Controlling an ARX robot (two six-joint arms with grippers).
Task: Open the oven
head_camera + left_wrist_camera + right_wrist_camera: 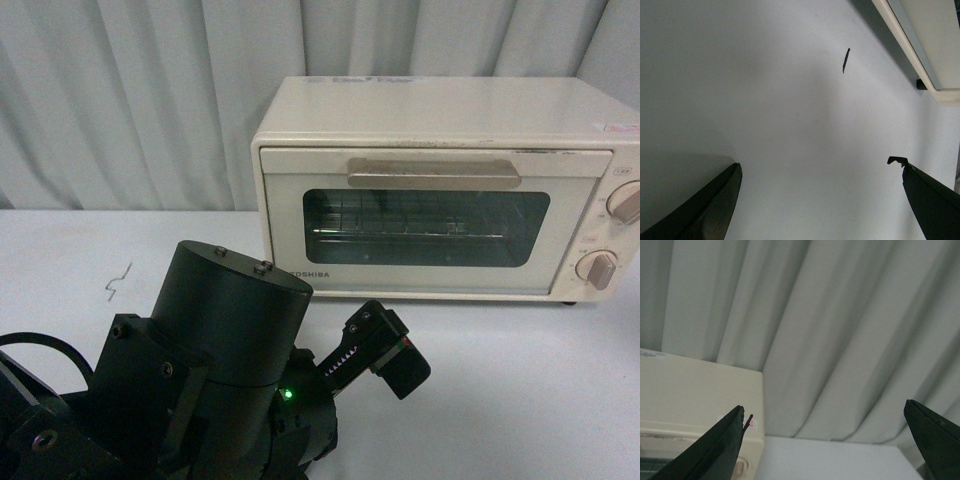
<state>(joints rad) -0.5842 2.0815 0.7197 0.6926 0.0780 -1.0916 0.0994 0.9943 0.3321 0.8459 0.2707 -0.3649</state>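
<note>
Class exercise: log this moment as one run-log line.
oven: door shut, handle untouched | left gripper: open, empty, over table | right gripper: open, empty

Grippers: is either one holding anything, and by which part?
Nothing is held: left gripper and right gripper are open and empty, neither touching the oven.
</note>
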